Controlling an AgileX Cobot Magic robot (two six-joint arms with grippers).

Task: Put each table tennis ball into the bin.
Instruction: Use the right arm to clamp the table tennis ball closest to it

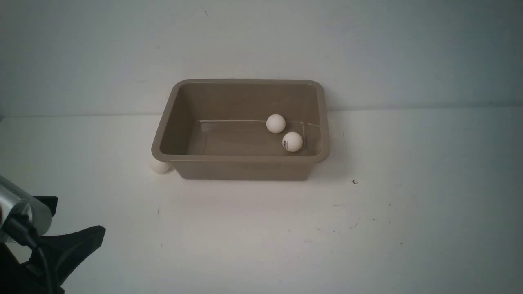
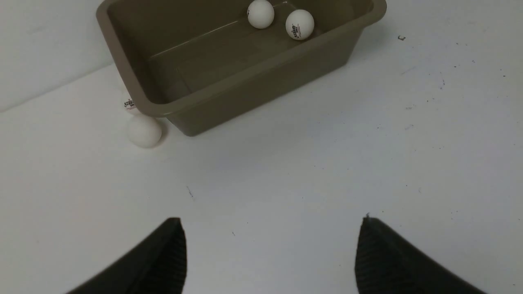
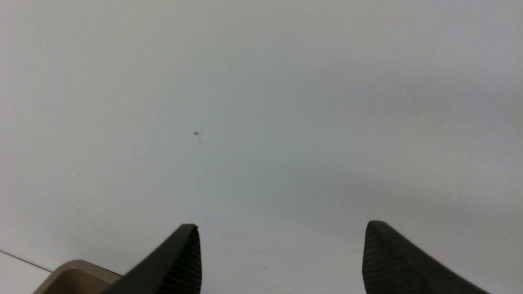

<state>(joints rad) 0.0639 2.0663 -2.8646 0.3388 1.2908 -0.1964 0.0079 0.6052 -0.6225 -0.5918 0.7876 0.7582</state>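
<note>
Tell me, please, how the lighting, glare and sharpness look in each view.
Front view: dim, darker corners, a faint glare line on the bin's glossy floor. Left wrist view: brighter, sharp, one ball showing its logo. Right wrist view: even grey, almost featureless.

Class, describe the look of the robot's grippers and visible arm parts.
The left gripper and right gripper each have two matte black tapering fingers with finely ribbed inner pads. Behind the left one sits a silver cylindrical housing with a black cable.
</note>
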